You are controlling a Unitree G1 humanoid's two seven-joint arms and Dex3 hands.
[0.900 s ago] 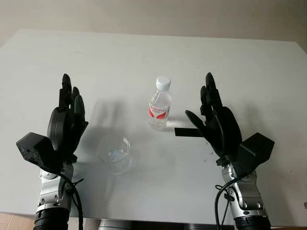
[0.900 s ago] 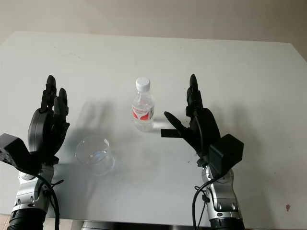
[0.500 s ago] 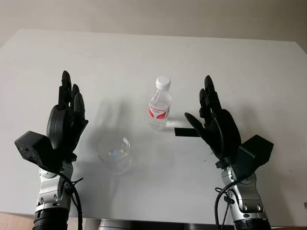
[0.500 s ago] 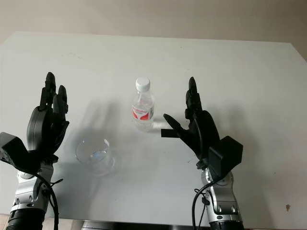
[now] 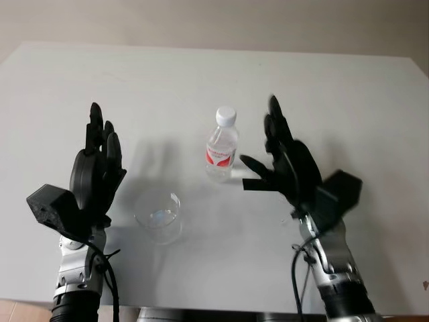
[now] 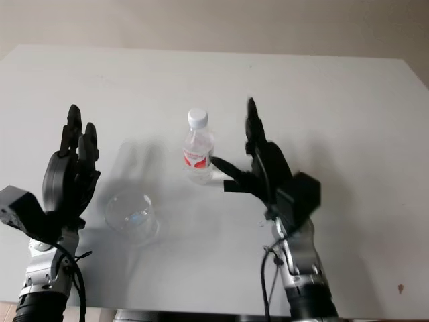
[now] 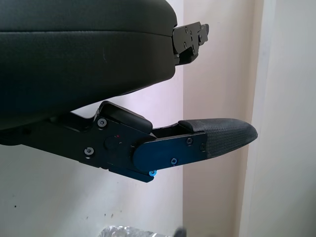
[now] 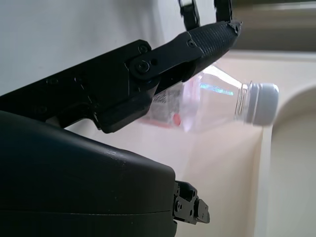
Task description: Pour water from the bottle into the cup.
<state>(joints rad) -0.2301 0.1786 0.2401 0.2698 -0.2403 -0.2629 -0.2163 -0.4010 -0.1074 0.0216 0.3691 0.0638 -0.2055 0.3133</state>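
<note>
We see both hands raised above the white table (image 5: 348, 87), palms turned inward, wrists coming up from the near edge. The right hand (image 5: 287, 161) stands just right of the bottle (image 5: 222, 145), holding nothing, its fingers released and pointing away from us, the thumb reaching toward the bottle's lower half without a contact we can confirm. The left hand (image 5: 98, 168) is upright at the left, also released and holding nothing, just beside the cup (image 5: 158, 215) and apart from it.

The bottle stands upright near the table's middle, white cap on, red label around its waist. In the right wrist view a finger (image 8: 197, 47) crosses in front of the bottle (image 8: 222, 101), covering part of the label. The clear cup sits on the table nearer to us than the bottle and to its left, well apart from it; its glass walls are hard to trace against the white top. A small dark strip (image 5: 253, 184) on the table lies partly behind the right hand.

Open tabletop lies between cup and bottle, and beyond both toward the far edge.
</note>
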